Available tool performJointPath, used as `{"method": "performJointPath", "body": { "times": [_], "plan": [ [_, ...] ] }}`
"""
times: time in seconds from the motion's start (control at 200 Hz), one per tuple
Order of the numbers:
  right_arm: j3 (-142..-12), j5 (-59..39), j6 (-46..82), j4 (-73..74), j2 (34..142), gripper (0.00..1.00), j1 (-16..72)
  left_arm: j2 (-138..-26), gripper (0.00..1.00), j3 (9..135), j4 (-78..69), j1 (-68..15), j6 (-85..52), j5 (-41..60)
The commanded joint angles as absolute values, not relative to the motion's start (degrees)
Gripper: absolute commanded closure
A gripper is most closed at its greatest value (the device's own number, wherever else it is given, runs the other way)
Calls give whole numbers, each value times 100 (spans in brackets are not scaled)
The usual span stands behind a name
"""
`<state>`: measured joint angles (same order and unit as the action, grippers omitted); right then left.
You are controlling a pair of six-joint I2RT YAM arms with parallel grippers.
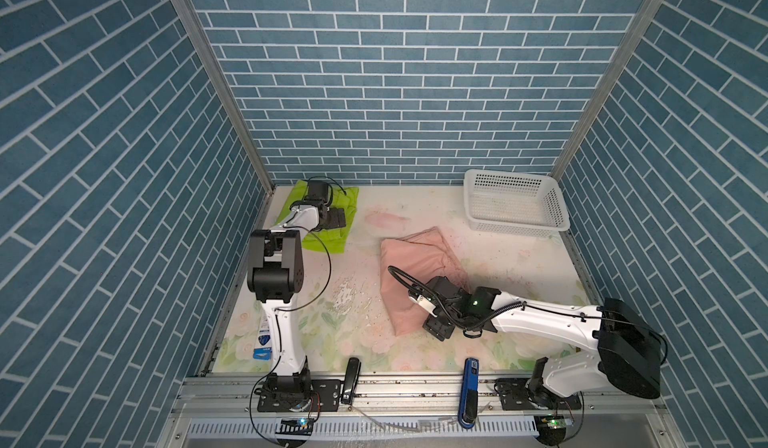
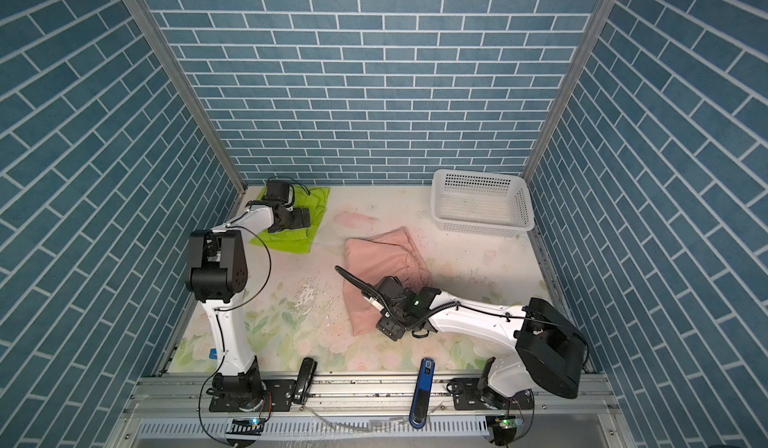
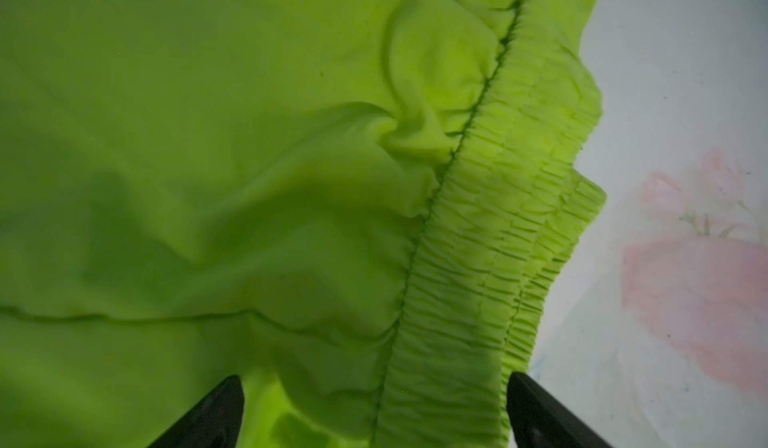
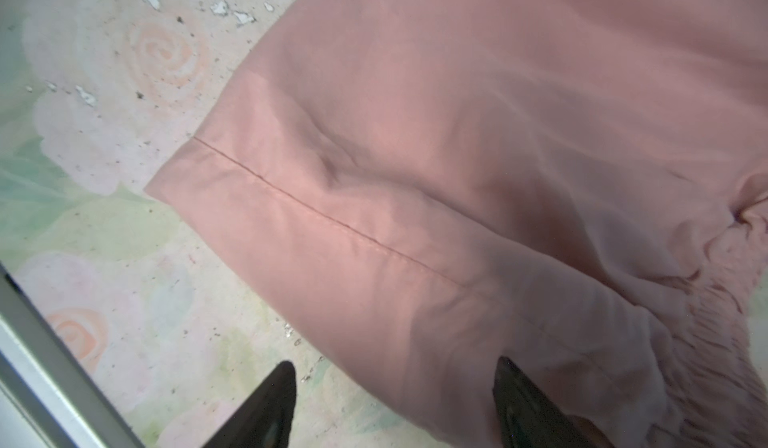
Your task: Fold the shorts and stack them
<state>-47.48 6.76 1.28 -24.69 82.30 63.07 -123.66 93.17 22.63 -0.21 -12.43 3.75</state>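
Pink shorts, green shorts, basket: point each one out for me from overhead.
pink shorts (image 1: 415,265), in a top view, middle of the folded fabric.
green shorts (image 1: 332,241), in a top view, bare fabric by the near edge.
basket (image 1: 519,225), in a top view, near perforated wall.

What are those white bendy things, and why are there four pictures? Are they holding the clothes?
The white bendy things are two robot arms. Each ends in a pincer called a gripper. Two pictures come from two cameras high above, looking down at the whole table; they are nearly the same. The other two come from little cameras on the arms' wrists, so you see the black fingertips up close. On the table lie the green shorts at the back left, the pink shorts in the middle, and a white basket at the back right. The left gripper hangs over the green shorts' waistband, and the right gripper over the pink shorts' hem. Both are open, so nothing is held.
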Motion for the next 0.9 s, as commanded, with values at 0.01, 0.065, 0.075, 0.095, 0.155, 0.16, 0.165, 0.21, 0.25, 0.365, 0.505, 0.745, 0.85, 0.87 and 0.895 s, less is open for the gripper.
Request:
{"method": "performJointPath", "body": {
  "times": [0.01, 0.065, 0.075, 0.095, 0.155, 0.16, 0.165, 0.21, 0.25, 0.365, 0.505, 0.745, 0.85, 0.87, 0.895],
  "plan": [
    [-4715, 892, 233, -2272, 8458, 24, 6345, -12755, 0, 9636, 2627, 262, -1624, 1410],
    [-4773, 900, 250, -2219, 8538, 24, 6340, -12747, 0, 9588, 2784, 272, -1630, 1432],
    [-4786, 904, 263, -2209, 8548, 24, 6338, -12740, 0, 9571, 2819, 272, -1634, 1437],
    [-4821, 896, 276, -2193, 8575, 24, 6344, -12716, 0, 9544, 2898, 272, -1652, 1460],
    [-4892, 854, 348, -2136, 8634, 25, 6340, -12623, 0, 9412, 3083, 271, -1699, 1573],
    [-4898, 849, 354, -2127, 8641, 25, 6343, -12613, 0, 9390, 3093, 272, -1702, 1582],
    [-4901, 842, 362, -2114, 8645, 25, 6340, -12608, 0, 9371, 3102, 272, -1708, 1591],
    [-4928, 770, 414, -2039, 8676, 24, 6329, -12540, 0, 9191, 3149, 272, -1780, 1711],
    [-4964, 590, 470, -1965, 8723, 24, 6284, -12484, 0, 9016, 3191, 264, -1809, 1854],
    [-5063, 235, 711, -1860, 8867, 25, 6152, -12131, 0, 8225, 3126, 264, -1938, 2000],
    [-4994, -275, 1009, -1552, 8629, 25, 5827, -11337, 0, 7023, 2851, 252, -2103, 2109],
    [-5198, -1329, 1501, -1591, 7964, 22, 4529, -9966, 0, 5516, 2867, 62, -2135, 2014],
    [-5665, -1048, 1260, -2350, 8112, 22, 4038, -9510, 0, 5356, 3106, -136, -2208, 1871],
    [-5739, -1009, 1210, -2467, 8151, 22, 3946, -9432, 0, 5330, 3144, -176, -2229, 1834],
    [-5815, -986, 1154, -2596, 8191, 22, 3827, -9329, 0, 5295, 3203, -228, -2225, 1790]
  ]
}}
